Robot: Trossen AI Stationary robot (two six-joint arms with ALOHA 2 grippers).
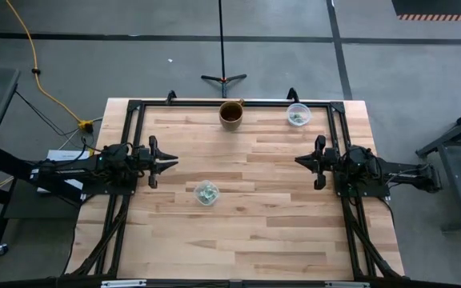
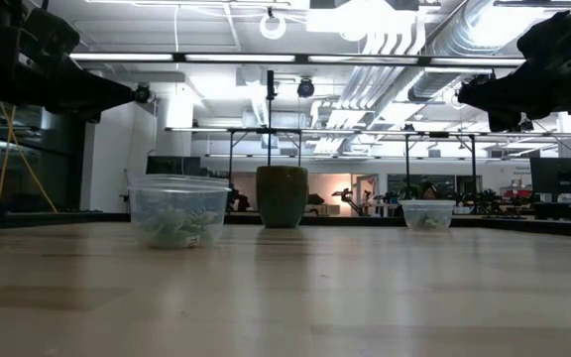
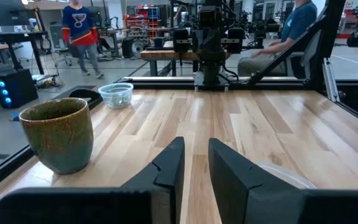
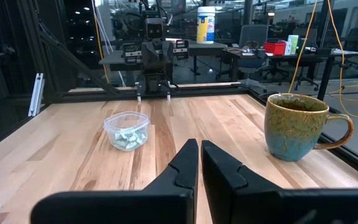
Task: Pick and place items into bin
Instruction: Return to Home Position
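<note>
Cups (image 1: 206, 194) hold items (image 2: 178, 225) | mug (image 1: 231, 114) far edge | arms apart

No words, numbers or brand names can be read anywhere; a white canister (image 4: 206, 25) on a far desk in the right wrist view carries a label too small to make out, and a person's blue jersey (image 3: 79, 22) in the left wrist view shows only an unreadable emblem.
</note>
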